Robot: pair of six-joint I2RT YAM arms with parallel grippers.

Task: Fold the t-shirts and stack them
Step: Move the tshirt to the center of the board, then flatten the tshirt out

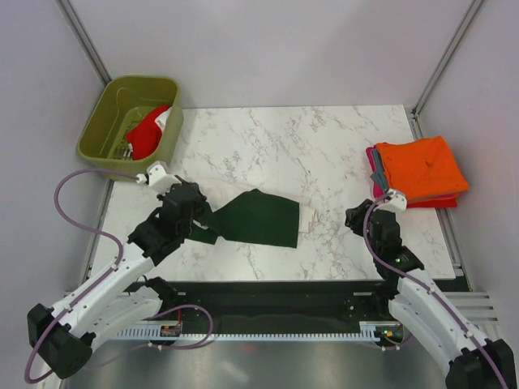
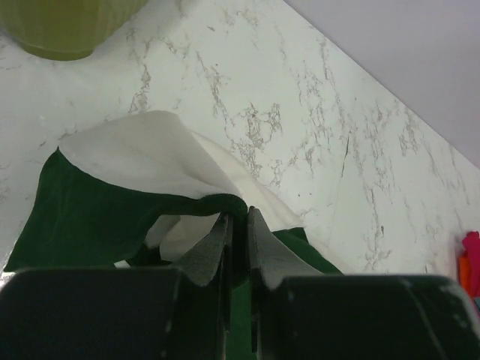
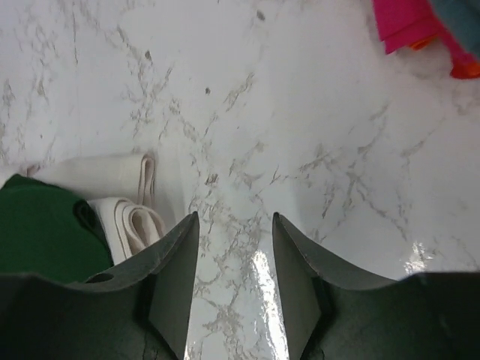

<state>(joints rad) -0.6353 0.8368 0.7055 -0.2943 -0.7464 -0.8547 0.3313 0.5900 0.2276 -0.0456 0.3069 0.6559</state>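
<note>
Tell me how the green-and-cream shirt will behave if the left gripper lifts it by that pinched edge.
Likely floppy: the shirt drapes and curls at the left gripper. Its loose folds would probably fall open. It looks thin, so probably light.

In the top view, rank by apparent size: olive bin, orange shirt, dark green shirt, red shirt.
1. olive bin
2. dark green shirt and orange shirt, too alike to rank
3. red shirt, partly hidden
</note>
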